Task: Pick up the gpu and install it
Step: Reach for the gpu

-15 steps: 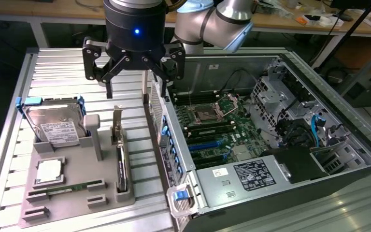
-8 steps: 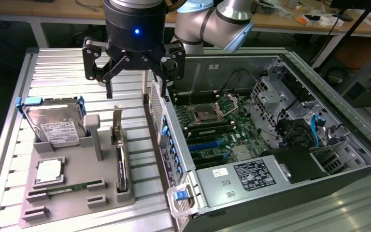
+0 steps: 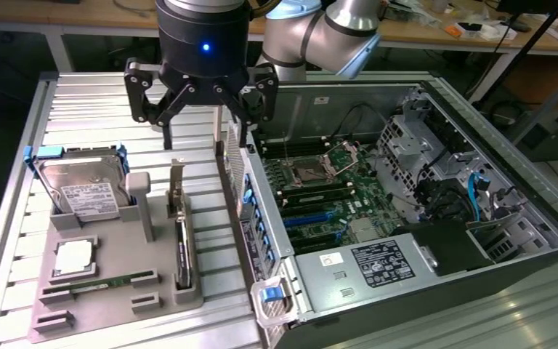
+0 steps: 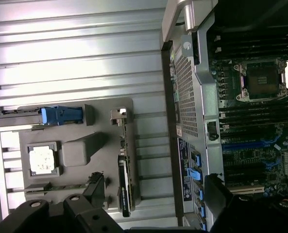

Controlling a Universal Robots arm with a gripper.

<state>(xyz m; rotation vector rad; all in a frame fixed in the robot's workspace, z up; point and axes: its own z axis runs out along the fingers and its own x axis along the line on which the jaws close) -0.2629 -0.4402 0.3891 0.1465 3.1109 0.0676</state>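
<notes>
The claw (image 3: 204,115) hangs wide open and empty above the bench (image 3: 90,109), apart from the gpu (image 3: 183,243) standing on edge in its grey holder (image 3: 114,309) — a skewed descent risks clipping the computer case (image 3: 238,182) just beside it.

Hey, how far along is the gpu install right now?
Done: nothing yet; the gpu stands on edge in the gray tray. In hand: nothing; the open gripper hangs above the table beside the computer case. Left: both pickup and install.
</notes>
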